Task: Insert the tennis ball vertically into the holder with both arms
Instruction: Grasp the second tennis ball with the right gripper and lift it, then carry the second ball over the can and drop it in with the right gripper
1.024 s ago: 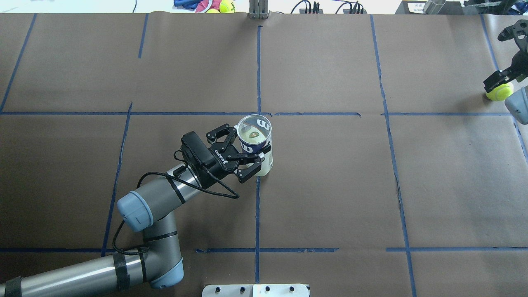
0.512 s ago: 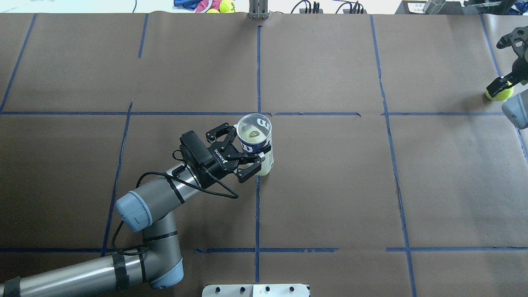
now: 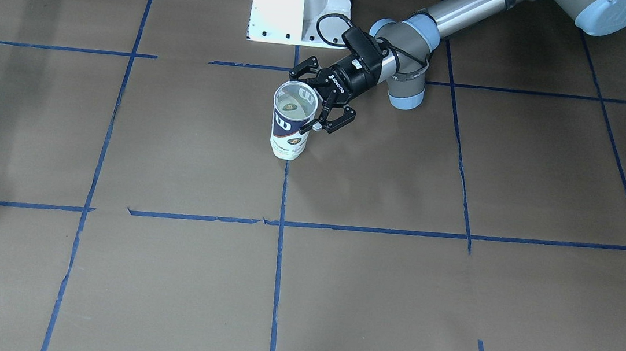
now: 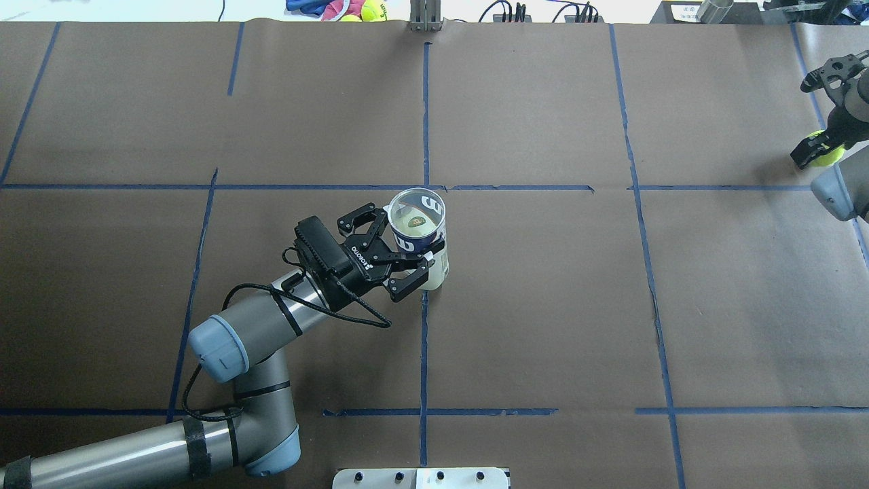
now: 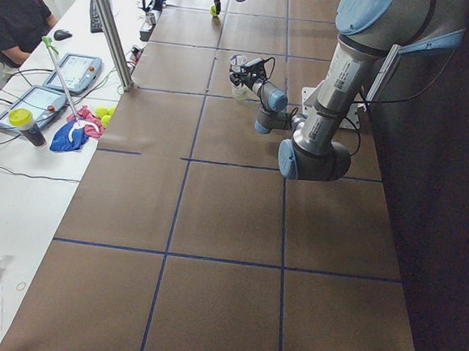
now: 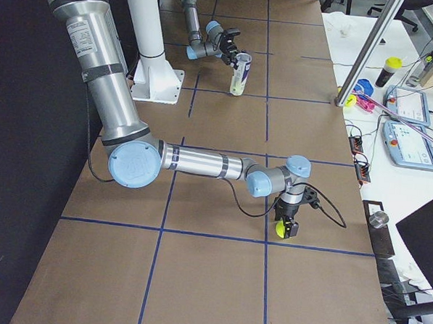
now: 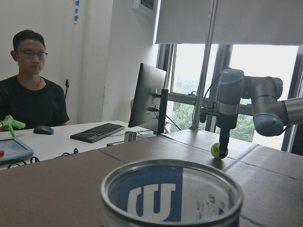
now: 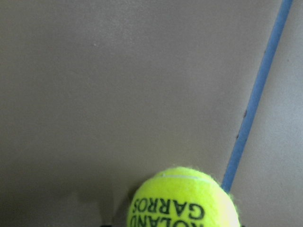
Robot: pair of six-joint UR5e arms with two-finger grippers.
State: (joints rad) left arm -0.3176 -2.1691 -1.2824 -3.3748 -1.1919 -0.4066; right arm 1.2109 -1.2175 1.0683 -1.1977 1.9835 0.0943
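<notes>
The holder (image 4: pixel 438 268), a clear can with a navy Wilson label, stands upright at the table's middle; it also shows in the front view (image 3: pixel 290 129) and right view (image 6: pixel 240 72). My left gripper (image 4: pixel 407 238) is shut on the holder near its open rim (image 7: pixel 170 198), reaching in from the side (image 3: pixel 304 102). The tennis ball (image 4: pixel 827 157) is at the far right edge, between the open fingers of my right gripper (image 4: pixel 818 151), which points straight down (image 6: pixel 286 225). The ball's ROLAND GARROS lettering shows in the right wrist view (image 8: pixel 182 201). It sits at or just above the paper (image 7: pixel 218 150).
Brown paper with blue tape lines (image 4: pixel 426 122) covers the table. The white pedestal base (image 3: pixel 299 5) stands at the near edge. Spare balls and toys (image 4: pixel 370 10), a metal post (image 4: pixel 426 17) and cables lie along the far edge. An operator (image 5: pixel 16 12) sits at a desk.
The right wrist and forearm have moved down a little, and the ball is now more hidden by the fingers. The left gripper and holder have stayed put.
</notes>
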